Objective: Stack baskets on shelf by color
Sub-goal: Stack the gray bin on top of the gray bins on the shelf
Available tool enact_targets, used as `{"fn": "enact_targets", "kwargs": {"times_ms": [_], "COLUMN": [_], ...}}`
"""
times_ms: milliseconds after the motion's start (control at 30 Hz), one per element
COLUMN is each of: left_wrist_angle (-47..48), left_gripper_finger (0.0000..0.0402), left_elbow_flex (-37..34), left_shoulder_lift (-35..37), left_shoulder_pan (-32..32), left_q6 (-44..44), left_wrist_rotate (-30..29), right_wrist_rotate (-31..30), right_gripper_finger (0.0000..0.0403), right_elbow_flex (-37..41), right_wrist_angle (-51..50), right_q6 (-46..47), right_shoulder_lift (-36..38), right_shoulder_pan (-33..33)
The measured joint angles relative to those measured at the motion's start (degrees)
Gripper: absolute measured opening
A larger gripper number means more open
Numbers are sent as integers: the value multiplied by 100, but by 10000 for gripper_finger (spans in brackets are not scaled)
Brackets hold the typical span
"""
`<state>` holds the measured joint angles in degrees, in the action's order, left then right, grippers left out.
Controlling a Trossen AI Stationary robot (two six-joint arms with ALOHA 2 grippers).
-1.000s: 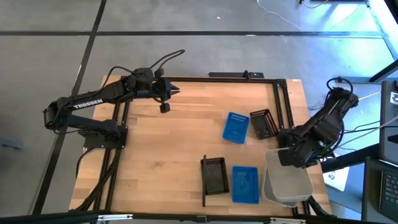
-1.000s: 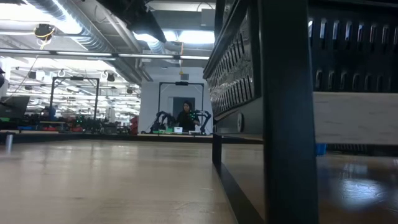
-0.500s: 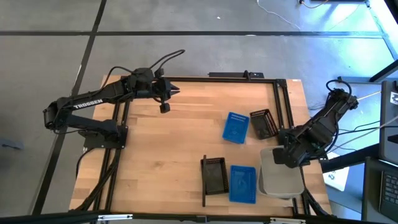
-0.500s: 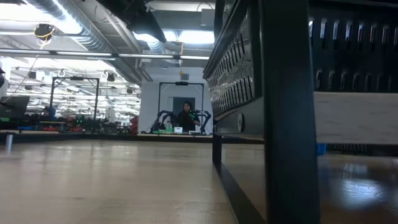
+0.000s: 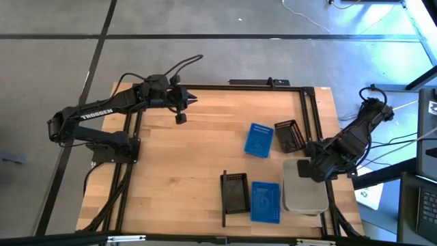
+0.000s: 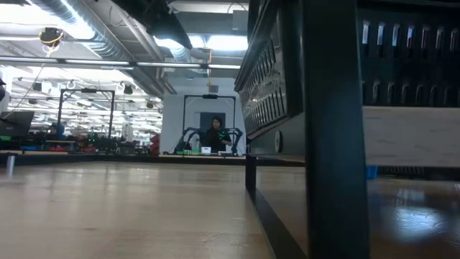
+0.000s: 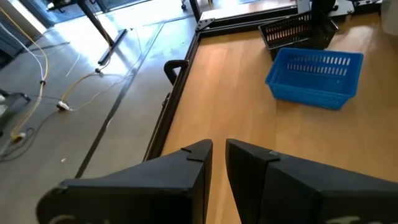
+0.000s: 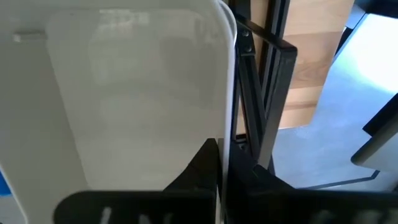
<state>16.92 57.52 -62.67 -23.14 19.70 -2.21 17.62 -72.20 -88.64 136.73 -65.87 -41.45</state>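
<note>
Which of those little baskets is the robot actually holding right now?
The white basket at the table's near right corner: the right gripper is shut on its rim. The two blue and two black baskets lie free on the table, with no gripper touching them.

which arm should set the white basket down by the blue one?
Right. The right gripper is already shut on the white basket, beside the blue basket. The left gripper is empty at the table's far edge.

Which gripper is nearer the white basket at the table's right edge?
Right. The right gripper is shut on the rim of the white basket, carrying it beside the blue basket. The left gripper hangs at the table's far left side, well away.
</note>
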Motion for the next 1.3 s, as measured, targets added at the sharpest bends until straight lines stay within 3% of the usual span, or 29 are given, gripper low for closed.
{"fn": "enact_targets", "kwargs": {"times_ms": [433, 900, 1100, 1300], "left_wrist_angle": [-47, -165, -163, -163], "left_gripper_finger": [39, 39, 39, 39], "left_elbow_flex": [0, 0, 0, 0], "left_shoulder_lift": [2, 2, 2, 2], "left_shoulder_pan": [0, 0, 0, 0], "left_q6": [189, 186, 184, 179], "left_wrist_rotate": [1, 1, 0, 1], "right_wrist_rotate": [-563, -509, -520, -1005], "right_gripper_finger": [2, 78, 82, 83], "right_elbow_flex": [-4, -4, -189, -604], "right_wrist_angle": [63, 49, 33, -132], "right_q6": [-187, -203, -197, -214], "right_shoulder_lift": [-187, -232, -190, -189], "right_shoulder_pan": [219, 214, 214, 212]}}
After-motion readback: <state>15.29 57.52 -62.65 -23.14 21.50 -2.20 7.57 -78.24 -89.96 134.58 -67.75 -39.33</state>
